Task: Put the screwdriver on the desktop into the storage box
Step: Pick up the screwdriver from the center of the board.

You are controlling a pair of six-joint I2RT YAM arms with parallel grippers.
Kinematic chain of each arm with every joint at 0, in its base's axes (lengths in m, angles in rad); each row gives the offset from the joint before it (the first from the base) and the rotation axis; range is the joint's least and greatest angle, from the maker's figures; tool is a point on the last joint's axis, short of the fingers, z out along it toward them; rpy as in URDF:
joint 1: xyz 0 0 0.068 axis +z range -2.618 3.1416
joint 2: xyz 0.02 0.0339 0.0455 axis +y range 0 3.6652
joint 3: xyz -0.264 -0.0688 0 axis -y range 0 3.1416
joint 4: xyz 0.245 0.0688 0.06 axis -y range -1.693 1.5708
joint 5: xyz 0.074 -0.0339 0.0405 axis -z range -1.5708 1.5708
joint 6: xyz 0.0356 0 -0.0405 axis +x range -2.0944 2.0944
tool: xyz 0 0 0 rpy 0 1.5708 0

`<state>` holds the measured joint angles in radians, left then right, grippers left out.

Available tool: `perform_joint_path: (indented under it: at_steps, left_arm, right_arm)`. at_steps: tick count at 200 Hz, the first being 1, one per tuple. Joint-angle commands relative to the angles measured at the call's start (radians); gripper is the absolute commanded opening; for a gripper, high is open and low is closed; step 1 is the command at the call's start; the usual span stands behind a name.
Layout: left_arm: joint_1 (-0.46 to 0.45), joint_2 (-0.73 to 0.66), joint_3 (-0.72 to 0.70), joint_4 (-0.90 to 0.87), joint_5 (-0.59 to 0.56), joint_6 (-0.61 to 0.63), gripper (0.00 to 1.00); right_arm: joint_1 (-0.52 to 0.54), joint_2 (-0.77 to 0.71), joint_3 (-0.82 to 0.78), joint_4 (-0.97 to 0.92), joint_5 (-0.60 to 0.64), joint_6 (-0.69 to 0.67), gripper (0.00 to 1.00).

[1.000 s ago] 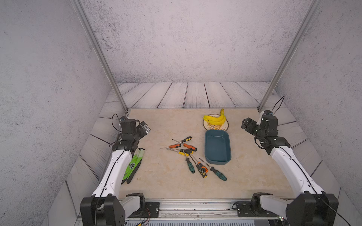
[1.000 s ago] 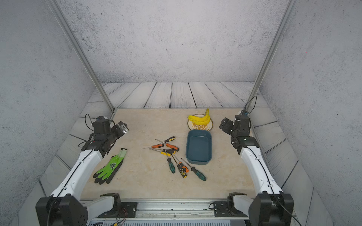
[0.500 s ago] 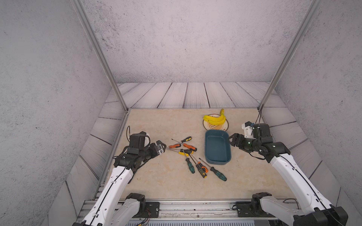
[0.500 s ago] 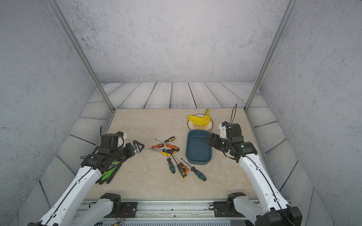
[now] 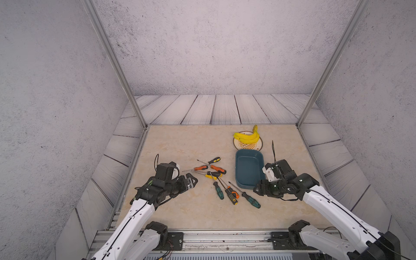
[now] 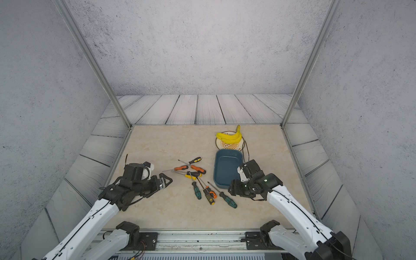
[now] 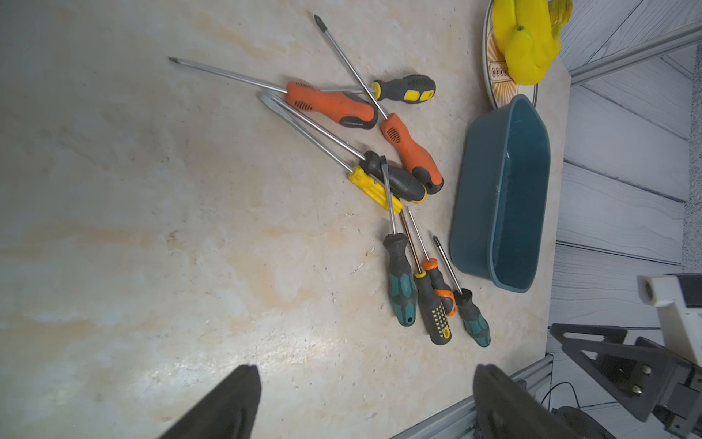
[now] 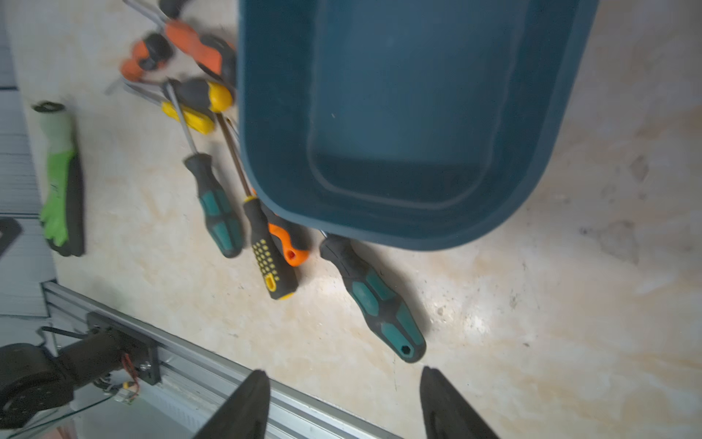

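Several screwdrivers (image 5: 216,177) lie in a loose pile on the beige desktop (image 5: 180,146), just left of the empty teal storage box (image 5: 248,171). The nearest one has a green-and-black handle (image 5: 251,200) (image 8: 376,300) and lies by the box's front corner. My right gripper (image 5: 256,190) (image 8: 343,372) hangs open, well above the desktop by the box's front right corner and touching nothing. My left gripper (image 5: 192,181) (image 7: 366,370) stands wide open and empty, left of the pile. The box (image 7: 505,190) (image 8: 418,95) shows in both wrist views.
A patterned plate (image 5: 258,146) with yellow bananas (image 5: 246,136) stands right behind the box. A green work glove (image 8: 60,182) lies at the desktop's left edge, under my left arm in both top views. An aluminium rail (image 5: 225,236) runs along the front edge.
Both arms have swung down and inward from the desktop's sides toward the screwdrivers. The right jaws have narrowed. My left arm now covers the glove.
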<state>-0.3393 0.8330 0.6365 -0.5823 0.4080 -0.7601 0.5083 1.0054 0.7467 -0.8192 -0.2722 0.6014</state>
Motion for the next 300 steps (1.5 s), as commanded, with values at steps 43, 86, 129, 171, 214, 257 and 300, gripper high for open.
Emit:
perform_joint_path:
  at_steps: [43, 86, 129, 171, 214, 257, 300]
  left_arm:
    - [-0.084, 0.052, 0.012, 0.05, -0.034, -0.036, 0.94]
    - [-0.099, 0.049, 0.0, 0.054, -0.051, -0.05, 0.93]
    - [-0.106, 0.062, -0.003, 0.066, -0.046, -0.059, 0.93]
    - [-0.107, 0.08, 0.005, 0.073, -0.043, -0.055, 0.93]
    - [-0.108, 0.083, 0.001, 0.079, -0.04, -0.057, 0.92]
    - [-0.109, 0.08, -0.006, 0.082, -0.041, -0.057, 0.92]
    - [-0.109, 0.08, -0.011, 0.089, -0.04, -0.064, 0.92]
  right_arm:
    - [0.146, 0.183, 0.006, 0.038, 0.162, 0.019, 0.63]
    - [0.198, 0.291, 0.046, 0.042, 0.227, -0.03, 0.62]
    - [0.248, 0.379, 0.074, 0.05, 0.242, -0.056, 0.6]
    - [0.302, 0.459, 0.103, 0.043, 0.271, -0.067, 0.55]
    - [0.34, 0.525, 0.121, 0.045, 0.299, -0.095, 0.51]
    - [0.37, 0.549, 0.116, 0.046, 0.343, -0.097, 0.5]
    - [0.388, 0.549, 0.118, 0.046, 0.357, -0.105, 0.44]
